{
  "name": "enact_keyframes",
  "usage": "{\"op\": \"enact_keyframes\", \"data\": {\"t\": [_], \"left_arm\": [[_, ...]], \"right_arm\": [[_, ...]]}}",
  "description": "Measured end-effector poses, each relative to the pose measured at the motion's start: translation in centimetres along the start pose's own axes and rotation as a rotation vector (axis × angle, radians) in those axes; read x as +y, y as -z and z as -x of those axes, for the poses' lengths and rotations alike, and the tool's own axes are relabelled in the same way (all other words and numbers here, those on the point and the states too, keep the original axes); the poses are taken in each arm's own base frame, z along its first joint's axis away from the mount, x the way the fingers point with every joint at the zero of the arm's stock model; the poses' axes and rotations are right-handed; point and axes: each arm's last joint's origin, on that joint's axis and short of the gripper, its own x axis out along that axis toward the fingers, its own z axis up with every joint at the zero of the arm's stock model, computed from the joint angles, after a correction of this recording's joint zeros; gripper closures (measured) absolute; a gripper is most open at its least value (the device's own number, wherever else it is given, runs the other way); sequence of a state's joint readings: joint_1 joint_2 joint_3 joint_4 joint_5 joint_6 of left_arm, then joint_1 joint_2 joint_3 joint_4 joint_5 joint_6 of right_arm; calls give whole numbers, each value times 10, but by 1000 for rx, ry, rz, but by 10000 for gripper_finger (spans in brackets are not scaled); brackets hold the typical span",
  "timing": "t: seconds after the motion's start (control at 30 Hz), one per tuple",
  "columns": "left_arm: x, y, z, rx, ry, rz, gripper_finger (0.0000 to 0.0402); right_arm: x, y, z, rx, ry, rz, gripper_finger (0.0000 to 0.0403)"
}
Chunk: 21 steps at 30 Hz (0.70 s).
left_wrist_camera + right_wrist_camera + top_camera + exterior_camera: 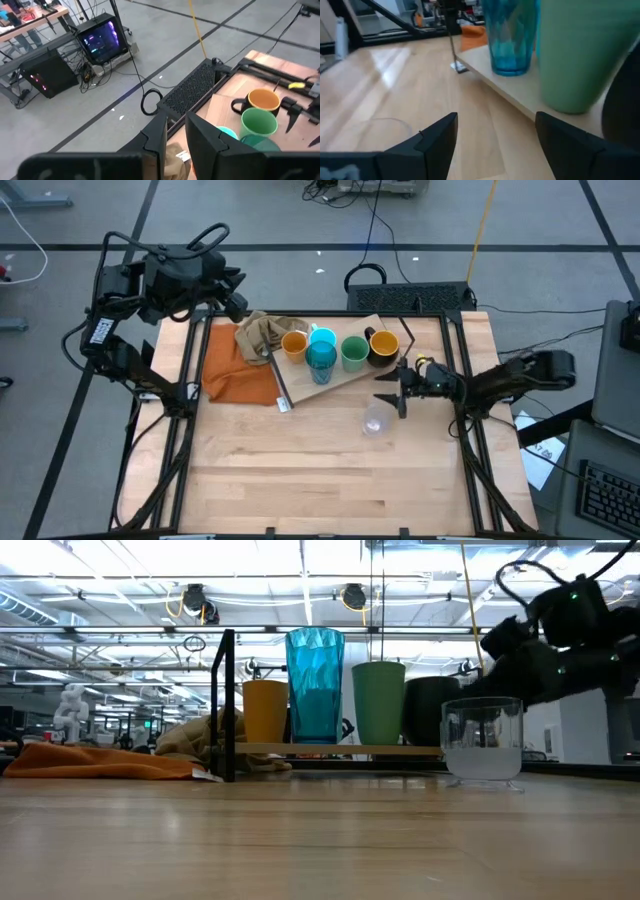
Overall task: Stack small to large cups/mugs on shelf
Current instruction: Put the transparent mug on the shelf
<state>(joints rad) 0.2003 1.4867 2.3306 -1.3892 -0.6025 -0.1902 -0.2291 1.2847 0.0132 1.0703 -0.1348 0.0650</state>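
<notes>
Right gripper (402, 388), fingers apart and empty, sits centre-right in the high view beside the clear glass tumbler (375, 421). Risk: a careless approach tips it. Left gripper (176, 145) nearly closed, empty.

overhead looking down, tabletop-level view, both showing shelf (340, 375)
</notes>
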Motion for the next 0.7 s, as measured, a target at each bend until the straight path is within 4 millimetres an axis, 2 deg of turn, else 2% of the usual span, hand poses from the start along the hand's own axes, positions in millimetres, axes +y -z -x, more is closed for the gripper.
{"op": "enact_keyframes", "data": {"t": [0.13, 0.27, 0.33, 0.43, 0.6, 0.7], "left_arm": [[0, 2, 0, 18, -4, -9, 330], [-2, -7, 0, -60, 39, 47, 330], [-3, -9, 0, -77, 70, 28, 330], [-3, -9, 0, -74, 74, 3, 330], [-3, -7, 0, -59, 70, -35, 330], [-3, -7, 0, -60, 69, -65, 330]], "right_arm": [[3, -9, 8, -24, -25, 2, 145], [7, -36, 21, -217, -71, 18, 145], [8, -42, 28, -252, -76, 17, 145], [12, -83, 33, -297, -76, 40, 145], [20, -144, 51, -119, -66, 69, 145], [24, -182, 69, -128, -67, 41, 145]]}}
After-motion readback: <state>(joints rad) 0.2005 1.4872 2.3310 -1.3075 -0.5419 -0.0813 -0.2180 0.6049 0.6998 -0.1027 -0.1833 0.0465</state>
